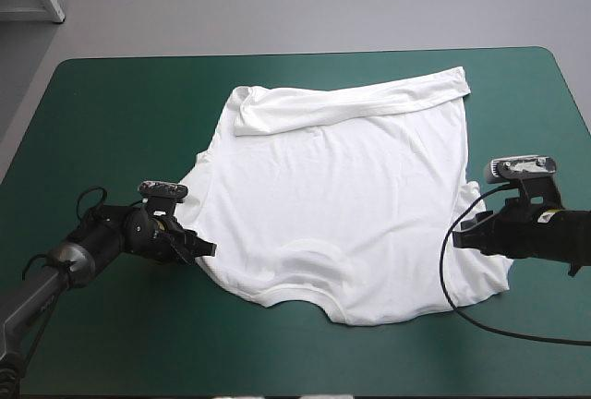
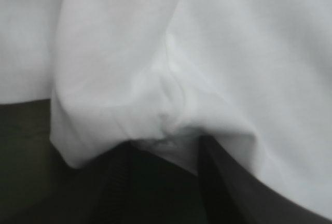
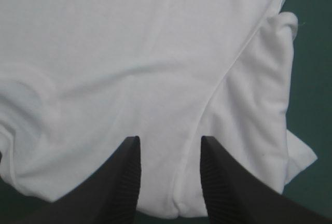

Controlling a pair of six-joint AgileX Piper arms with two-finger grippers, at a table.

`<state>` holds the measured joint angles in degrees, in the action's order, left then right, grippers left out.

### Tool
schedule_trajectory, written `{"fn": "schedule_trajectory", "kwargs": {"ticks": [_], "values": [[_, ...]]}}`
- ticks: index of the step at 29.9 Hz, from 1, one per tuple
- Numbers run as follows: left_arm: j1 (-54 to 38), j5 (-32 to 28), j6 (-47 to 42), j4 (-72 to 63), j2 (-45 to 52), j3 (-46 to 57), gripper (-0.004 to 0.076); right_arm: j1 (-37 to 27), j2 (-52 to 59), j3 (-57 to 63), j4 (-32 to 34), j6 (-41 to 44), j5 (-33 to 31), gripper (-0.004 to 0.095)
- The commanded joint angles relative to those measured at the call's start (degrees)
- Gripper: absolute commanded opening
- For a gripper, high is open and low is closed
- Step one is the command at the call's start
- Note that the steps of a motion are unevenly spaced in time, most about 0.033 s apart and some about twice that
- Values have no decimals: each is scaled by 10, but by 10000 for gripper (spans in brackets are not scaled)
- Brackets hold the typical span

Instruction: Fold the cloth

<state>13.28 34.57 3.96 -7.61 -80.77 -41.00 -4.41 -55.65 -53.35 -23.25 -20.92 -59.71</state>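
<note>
- Right up close in the left wrist view: left fingers (image 2: 220, 193), black, standing apart, a dark gap between them.
- At their tips, a soft bump of the white T-shirt (image 2: 129, 79), bunched and wrinkly, touching the tips (too blurry to tell how far in between).
- Beside that bump, a dark bit of the teal-green cover (image 2: 21, 146).
- Up close in the right wrist view: right fingers (image 3: 124, 182), black too, also apart, not pinching anything.
- Under and ahead of them, smooth white cloth, with one long seam running away from the gap.
- Next to the seam, a sleeve (image 3: 264, 105), a little rumpled, with green cover past its edge.
- From up high: T-shirt (image 1: 342, 205) spread out on the worktop (image 1: 111, 103), in the middle and a bit toward the right side.
- Mostly flat, with small wrinkles.
- Neck hole (image 1: 300, 285) turned toward the near edge, bottom end toward the far edge.
- Far end folded back over itself in one long strip (image 1: 351, 103), slanting across from the left side to the far right corner of the cloth.
- Left fingers (image 1: 199, 248) down low at the shirt's left side, tips right at the cloth's edge.
- Right fingers (image 1: 462, 236) held up high at the shirt's right side, by the same sleeve, tips over the cloth.
- One arm on each side, well apart.
</note>
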Motion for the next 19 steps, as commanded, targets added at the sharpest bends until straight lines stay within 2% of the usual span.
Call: {"fn": "schedule_trajectory", "kwargs": {"ticks": [1,5,13,19], "values": [[1,-6,15,-32,-11,1,312,-4,6,-13,-3,6,-23,364],[1,18,41,-56,7,-2,312,-4,8,-13,25,13,-2,364],[1,63,44,-61,104,-12,312,-4,7,-13,24,15,18,364],[1,51,26,-60,128,-14,314,-4,7,-13,23,15,25,365]]}}
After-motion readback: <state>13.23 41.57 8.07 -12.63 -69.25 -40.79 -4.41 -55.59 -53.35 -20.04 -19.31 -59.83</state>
